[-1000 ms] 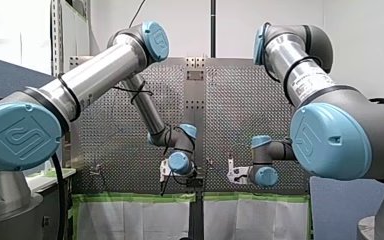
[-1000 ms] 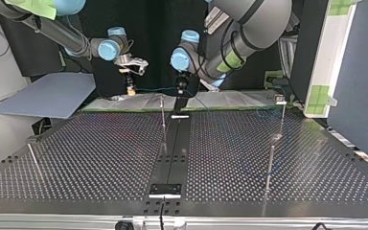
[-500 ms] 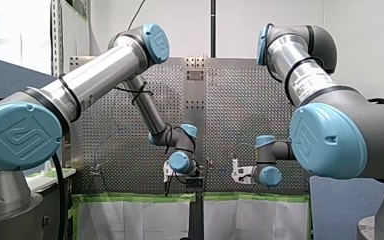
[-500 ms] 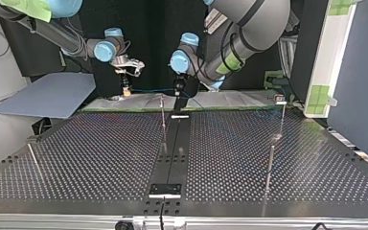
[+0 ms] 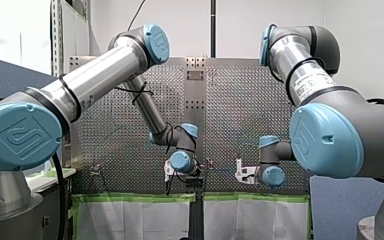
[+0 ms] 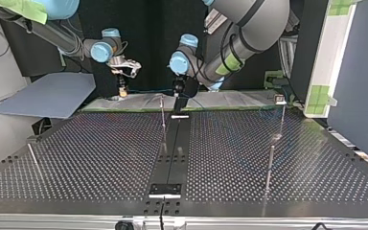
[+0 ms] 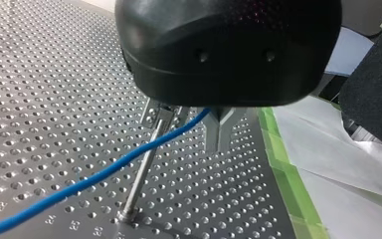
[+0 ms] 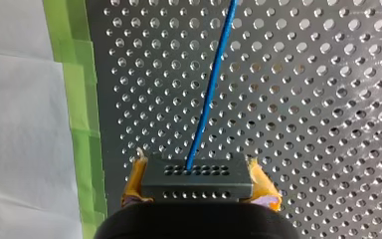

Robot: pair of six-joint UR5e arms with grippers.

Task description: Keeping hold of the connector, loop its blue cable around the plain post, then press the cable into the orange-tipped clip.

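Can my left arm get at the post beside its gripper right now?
Probably yes: the post stands right beside my left gripper; only the blue cable crosses in front of it.

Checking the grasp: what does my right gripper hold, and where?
The connector, pinched at its two ends between the yellow pads; blue cable leaves ahead.

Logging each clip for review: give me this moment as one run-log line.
right gripper: shut on connector | left gripper: shut, blue cable between fingers | post: cable crosses it, not looped
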